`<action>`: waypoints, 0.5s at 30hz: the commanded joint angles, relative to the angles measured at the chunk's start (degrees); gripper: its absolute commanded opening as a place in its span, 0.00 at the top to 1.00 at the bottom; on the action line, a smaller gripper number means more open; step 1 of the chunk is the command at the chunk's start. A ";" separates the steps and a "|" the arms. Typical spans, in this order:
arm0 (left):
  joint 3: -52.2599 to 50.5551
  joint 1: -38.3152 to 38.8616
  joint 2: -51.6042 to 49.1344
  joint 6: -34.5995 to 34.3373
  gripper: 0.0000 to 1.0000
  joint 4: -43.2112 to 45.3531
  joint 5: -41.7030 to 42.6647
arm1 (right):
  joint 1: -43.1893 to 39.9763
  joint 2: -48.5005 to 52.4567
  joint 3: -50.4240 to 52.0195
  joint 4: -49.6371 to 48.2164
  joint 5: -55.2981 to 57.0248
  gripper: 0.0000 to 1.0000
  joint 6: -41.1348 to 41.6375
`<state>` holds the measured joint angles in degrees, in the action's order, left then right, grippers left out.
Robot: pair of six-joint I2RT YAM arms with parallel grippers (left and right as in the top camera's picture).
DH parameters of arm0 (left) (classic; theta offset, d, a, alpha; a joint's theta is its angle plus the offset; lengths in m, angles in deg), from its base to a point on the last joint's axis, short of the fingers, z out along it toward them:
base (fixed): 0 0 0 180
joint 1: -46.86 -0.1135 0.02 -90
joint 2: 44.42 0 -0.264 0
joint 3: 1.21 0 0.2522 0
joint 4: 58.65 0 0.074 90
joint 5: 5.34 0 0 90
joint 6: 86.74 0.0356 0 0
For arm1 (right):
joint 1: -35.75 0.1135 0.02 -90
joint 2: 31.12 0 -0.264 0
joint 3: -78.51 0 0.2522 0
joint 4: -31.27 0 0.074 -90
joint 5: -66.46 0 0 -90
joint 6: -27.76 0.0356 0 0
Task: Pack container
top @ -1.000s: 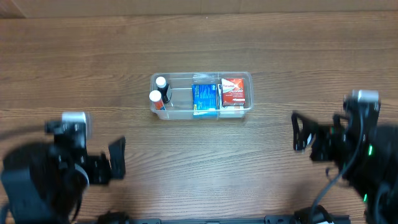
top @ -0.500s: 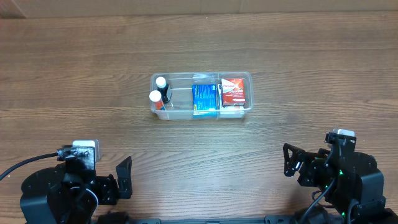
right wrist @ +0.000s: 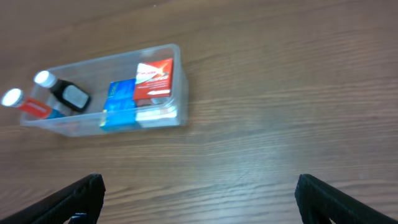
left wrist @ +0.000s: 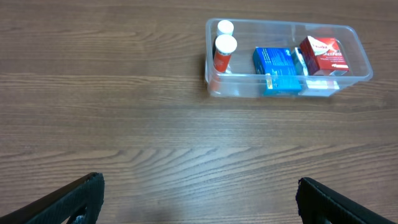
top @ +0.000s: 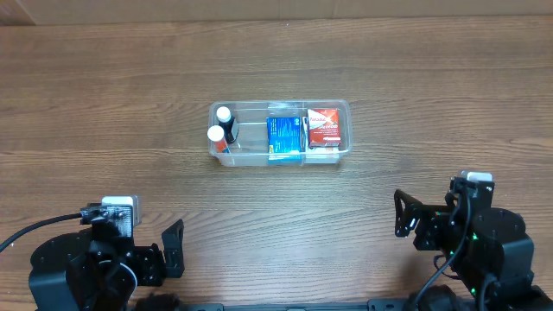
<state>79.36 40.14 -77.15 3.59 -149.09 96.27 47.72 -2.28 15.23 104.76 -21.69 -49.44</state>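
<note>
the black left gripper (left wrist: 199, 205) is gaping wide, empty, near the front edge. the clear rectangular plastic container (top: 251, 142) is sitting mid-table, holding two white-capped bottles (top: 216, 134), a blue box (top: 284, 136) and a red-and-white box (top: 325, 126). the black right gripper (right wrist: 199, 202) is gaping wide, empty.

Bottles (top: 221, 124) left, boxes (top: 285, 136) right, inside the container (top: 259, 104)

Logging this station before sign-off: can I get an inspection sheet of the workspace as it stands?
Surface: wooden table, no spills seen.
Job's things: container upright, holding two white-capped bottles at its left end, blue box in the middle, red box at right.
Clutter: nothing seen.
Grippers: left gripper and right gripper open, empty, well short of the container.
Cables: black cable by the left arm.
Surroundings: nothing seen.
</note>
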 commanded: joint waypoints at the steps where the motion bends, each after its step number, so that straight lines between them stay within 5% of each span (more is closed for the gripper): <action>1: -0.39 0.33 0.39 -0.74 0.00 0.20 0.26 | -1.44 -5.33 6.95 -5.77 0.57 0.00 -6.91; 10: -0.39 0.33 0.39 -0.74 0.00 0.20 0.26 | -1.55 -27.30 30.27 -27.80 -0.48 0.00 -6.88; 15: -0.39 0.33 0.39 -0.74 0.00 0.20 0.26 | -1.55 -28.68 40.46 -48.70 -0.50 0.00 -6.91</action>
<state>79.27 40.14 -77.15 3.42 -149.07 96.25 46.61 -30.28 50.97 63.73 -21.89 -55.93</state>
